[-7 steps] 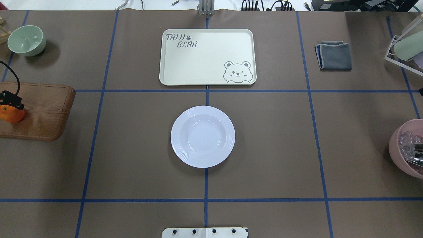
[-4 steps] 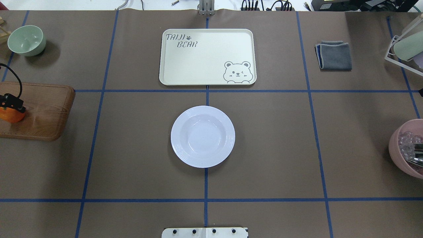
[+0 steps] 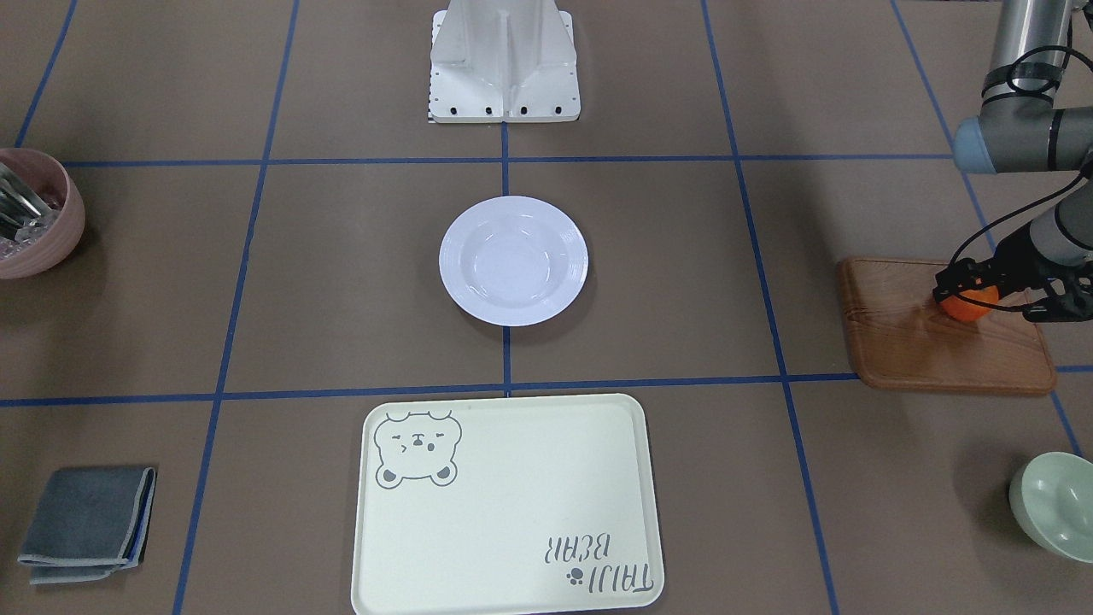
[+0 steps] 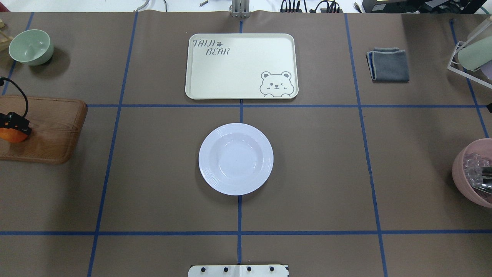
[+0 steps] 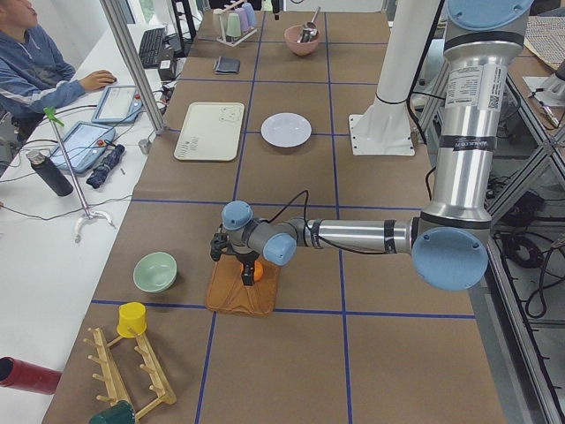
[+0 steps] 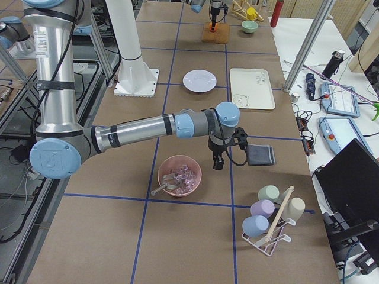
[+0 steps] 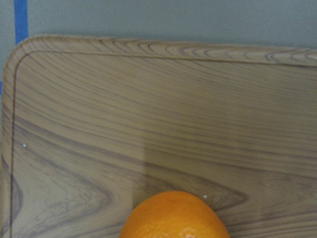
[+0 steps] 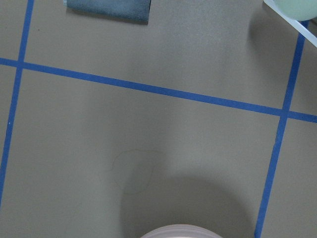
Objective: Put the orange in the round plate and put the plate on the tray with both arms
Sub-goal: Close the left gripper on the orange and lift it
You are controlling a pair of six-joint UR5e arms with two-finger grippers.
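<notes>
Left gripper (image 3: 990, 290) had dropped lower onto the orange (image 3: 973, 306) over the last second, fingers straddling it on the wooden board (image 3: 922, 342). Couldn't tell if clamped. Grasp looked imminent; round plate (image 4: 235, 158) and tray (image 4: 238, 65) were both empty.

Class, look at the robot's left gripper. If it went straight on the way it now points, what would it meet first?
The left gripper points down at the orange, so it would probably meet the orange first, with the wooden board underneath. How close it already is remains unclear.
</notes>
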